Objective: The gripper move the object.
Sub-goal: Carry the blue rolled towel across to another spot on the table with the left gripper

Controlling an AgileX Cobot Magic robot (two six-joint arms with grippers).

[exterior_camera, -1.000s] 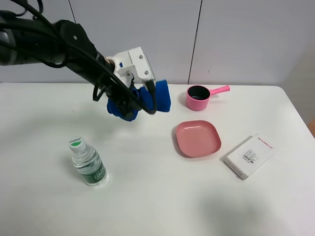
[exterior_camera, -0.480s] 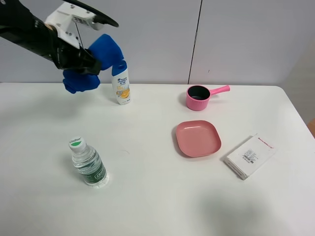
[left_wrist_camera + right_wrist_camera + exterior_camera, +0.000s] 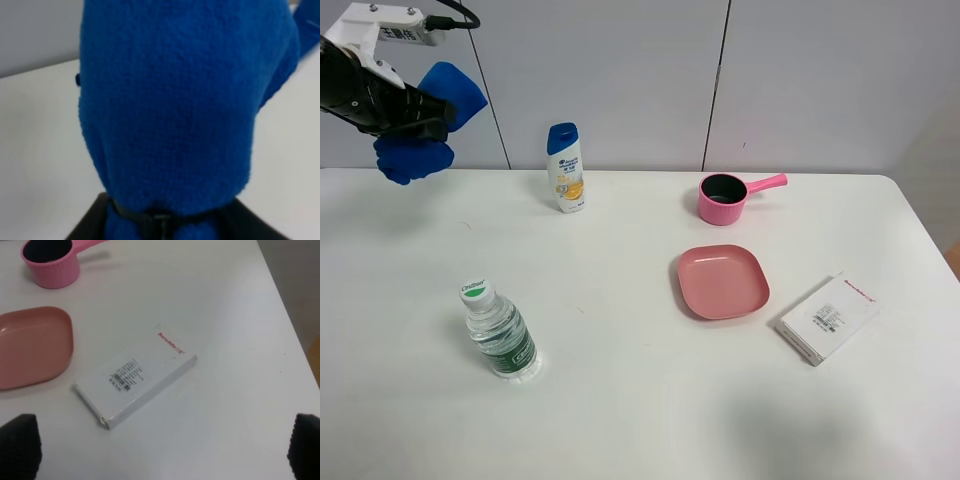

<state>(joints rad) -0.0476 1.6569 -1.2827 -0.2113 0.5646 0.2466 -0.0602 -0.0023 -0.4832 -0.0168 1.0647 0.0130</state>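
Currently left gripper [image 3: 418, 118] clamped on blue cloth bundle [image 3: 412, 160], apparently clear above table [image 3: 620, 420] far-left corner.

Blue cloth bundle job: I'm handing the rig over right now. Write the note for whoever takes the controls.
Left gripper: shut on the blue cloth bundle, held in the air over the far-left rear of the table.
Right gripper: open, empty, above the white box beside the pink plate.
Done: bundle grasped and off the table.
Left: set it down and release; no target is marked, so likely bare tabletop away from the water bottle and shampoo bottle.
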